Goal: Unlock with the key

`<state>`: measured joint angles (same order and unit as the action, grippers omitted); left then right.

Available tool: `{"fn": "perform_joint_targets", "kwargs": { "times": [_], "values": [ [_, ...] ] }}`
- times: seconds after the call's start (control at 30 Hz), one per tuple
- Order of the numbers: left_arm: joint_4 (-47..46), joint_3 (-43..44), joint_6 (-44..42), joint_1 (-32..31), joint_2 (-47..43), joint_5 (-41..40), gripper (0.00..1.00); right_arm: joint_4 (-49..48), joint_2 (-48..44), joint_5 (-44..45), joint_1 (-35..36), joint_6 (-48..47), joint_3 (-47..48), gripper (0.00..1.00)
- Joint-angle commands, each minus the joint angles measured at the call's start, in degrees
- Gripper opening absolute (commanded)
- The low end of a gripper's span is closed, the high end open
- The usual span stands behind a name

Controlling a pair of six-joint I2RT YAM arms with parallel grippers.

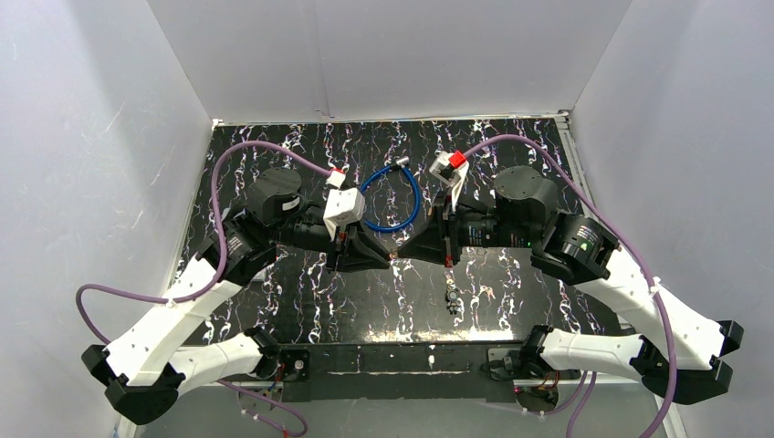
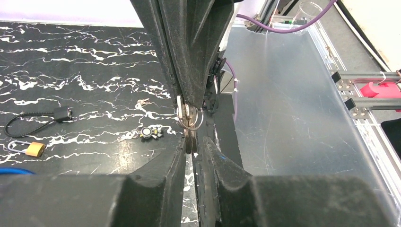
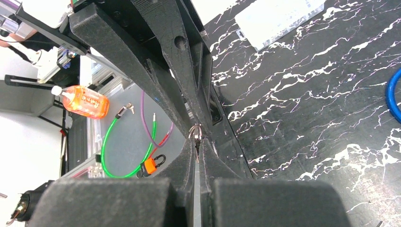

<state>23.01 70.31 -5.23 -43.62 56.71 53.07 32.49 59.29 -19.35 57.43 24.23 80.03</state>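
From above, the left gripper [image 1: 388, 259] and right gripper [image 1: 408, 258] meet tip to tip over the tabletop [image 1: 511, 301]. Left wrist: the key ring [image 2: 190, 118] hangs at the right jaws' tip, its key [image 2: 191, 143] in the left jaws' narrow gap, grip unclear; a brass padlock [image 2: 33, 149] lies well left of the ring. Right wrist: the right jaws are clenched on the key ring.

Your 2 arms match: the left arm [image 1: 173, 315] and the right arm [image 1: 639, 301] both have white shells on the lower links, black joints and black forearms. A purple cable [image 1: 224, 169] loops along each. Each wrist carries a white camera block [image 1: 345, 208]; the right one has a red tab [image 1: 456, 161]. The fingers [image 2: 156, 189] are matte black, rough-surfaced plastic.
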Motion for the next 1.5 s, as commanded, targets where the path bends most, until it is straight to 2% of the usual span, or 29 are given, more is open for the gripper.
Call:
{"fn": "perform_joint_targets", "kwargs": {
  "times": [0.0,0.17,0.3,0.5,0.67,0.93,1.2,1.47],
  "values": [
    [5.7,4.1,-5.5,-0.3,-0.9,6.1,0.15,-0.1,-0.5,2.7,-0.4,-2.0,0.6,0.01],
    [11.0,6.6,-8.4,-0.3,-0.8,5.1,0.14,2.8,-0.2,3.1,-0.4,-3.7,2.0,0.01],
    [11.8,7.8,-7.3,-0.4,-0.5,5.7,0.12,3.5,0.0,3.0,-0.3,-4.2,2.5,0.01],
    [8.3,7.0,-2.7,-0.3,0.1,6.0,0.11,3.7,0.3,3.0,0.1,-4.6,3.7,0.01],
    [3.9,5.2,0.0,-0.4,0.6,4.5,0.0,3.7,0.4,3.2,0.6,-4.6,4.4,0.01],
    [2.4,5.5,-0.8,-0.3,1.2,1.5,0.0,3.7,0.8,3.2,1.4,-4.5,4.9,0.01],
    [2.7,5.7,-5.1,-0.3,1.3,-0.8,0.0,0.7,0.9,1.5,1.7,-3.1,3.7,0.01],
    [5.1,5.0,-18.9,-0.3,0.0,-3.3,0.0,-0.9,0.5,0.0,1.9,-2.6,2.3,0.07]
  ]
}}
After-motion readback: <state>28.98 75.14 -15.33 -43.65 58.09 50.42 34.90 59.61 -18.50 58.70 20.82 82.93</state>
